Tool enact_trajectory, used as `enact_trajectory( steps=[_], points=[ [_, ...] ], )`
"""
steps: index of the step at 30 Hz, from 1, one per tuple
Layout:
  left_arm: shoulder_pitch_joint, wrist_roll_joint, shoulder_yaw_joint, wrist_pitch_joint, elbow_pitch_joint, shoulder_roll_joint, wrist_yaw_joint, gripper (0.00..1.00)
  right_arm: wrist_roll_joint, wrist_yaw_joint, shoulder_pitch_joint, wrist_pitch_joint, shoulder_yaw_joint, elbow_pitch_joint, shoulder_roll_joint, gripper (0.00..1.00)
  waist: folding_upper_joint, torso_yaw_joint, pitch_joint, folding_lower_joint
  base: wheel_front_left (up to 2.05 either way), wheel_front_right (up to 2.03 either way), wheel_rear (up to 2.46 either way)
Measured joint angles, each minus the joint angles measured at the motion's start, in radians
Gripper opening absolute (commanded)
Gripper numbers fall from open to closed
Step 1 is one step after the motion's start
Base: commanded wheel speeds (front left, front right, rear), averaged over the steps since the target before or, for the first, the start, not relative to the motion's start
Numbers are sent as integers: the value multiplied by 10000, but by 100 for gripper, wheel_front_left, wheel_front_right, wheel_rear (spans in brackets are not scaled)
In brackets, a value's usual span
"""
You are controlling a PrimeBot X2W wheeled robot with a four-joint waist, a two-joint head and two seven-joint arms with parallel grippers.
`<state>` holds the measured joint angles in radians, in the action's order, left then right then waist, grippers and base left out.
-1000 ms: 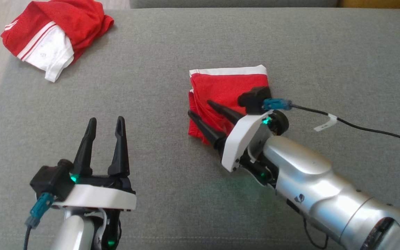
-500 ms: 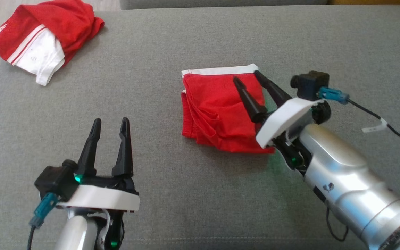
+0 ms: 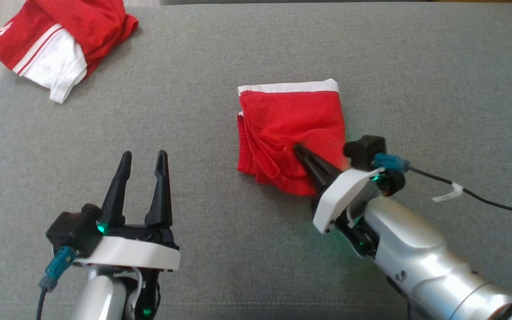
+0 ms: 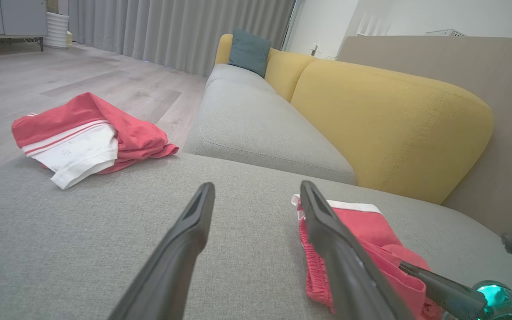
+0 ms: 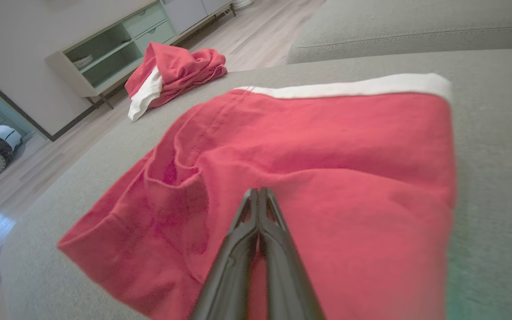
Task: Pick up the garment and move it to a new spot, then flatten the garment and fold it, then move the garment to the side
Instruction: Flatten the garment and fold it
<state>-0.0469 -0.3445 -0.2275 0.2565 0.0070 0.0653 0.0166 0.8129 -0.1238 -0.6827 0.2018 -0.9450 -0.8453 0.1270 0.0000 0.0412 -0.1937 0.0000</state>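
**Right gripper pinched on a folded red garment, still tidying its fold**

A wide grey cushion [image 3: 416,66] takes up most of the head view. Near the cushion's middle lies the garment [image 3: 296,115], red and folded into a rough square. Its white band [image 3: 287,86] runs along the edge nearest the cushion's back. On the cushion's far left corner sits a looser red and white pile [image 3: 60,40], well apart from the garment.

The right gripper [image 3: 298,147] reaches in from the cushion's near right. Its two dark fingers are clenched together, tips in plain view on top of the cloth close to the cushion's centre. Creases run in toward the tips, so it seems to have nipped a thin fold of the top layer. How many layers it has caught cannot be told. The left gripper [image 3: 144,153] hovers over the cushion's near left part, fingers spread and empty.

The fold still looks rumpled, so tidying it is likely the step in hand.

- A pinch on one layer could peel the fold open, so a low, slow tug seems safer than a high lift.
- Watch the loose hems on the side toward the cushion's left, as they may trail or flip.
- Smooth the fold flat, then release.
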Motion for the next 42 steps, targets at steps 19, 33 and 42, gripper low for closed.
enact_trajectory(
  steps=[19,33,42],
  points=[
    [-5,0,2,0,48,-17,-2,100,-203,0,6,-366,-1923,21,-504,0,0,174,68,0,0,0,0],
    [56,13,65,0,184,-19,102,100,-286,0,-26,462,-412,-115,-531,100,0,-242,487,0,0,0,0],
    [263,140,151,0,230,-33,282,100,-2566,0,1123,493,4092,1519,-270,100,0,-671,770,0,0,0,0]
  ],
)
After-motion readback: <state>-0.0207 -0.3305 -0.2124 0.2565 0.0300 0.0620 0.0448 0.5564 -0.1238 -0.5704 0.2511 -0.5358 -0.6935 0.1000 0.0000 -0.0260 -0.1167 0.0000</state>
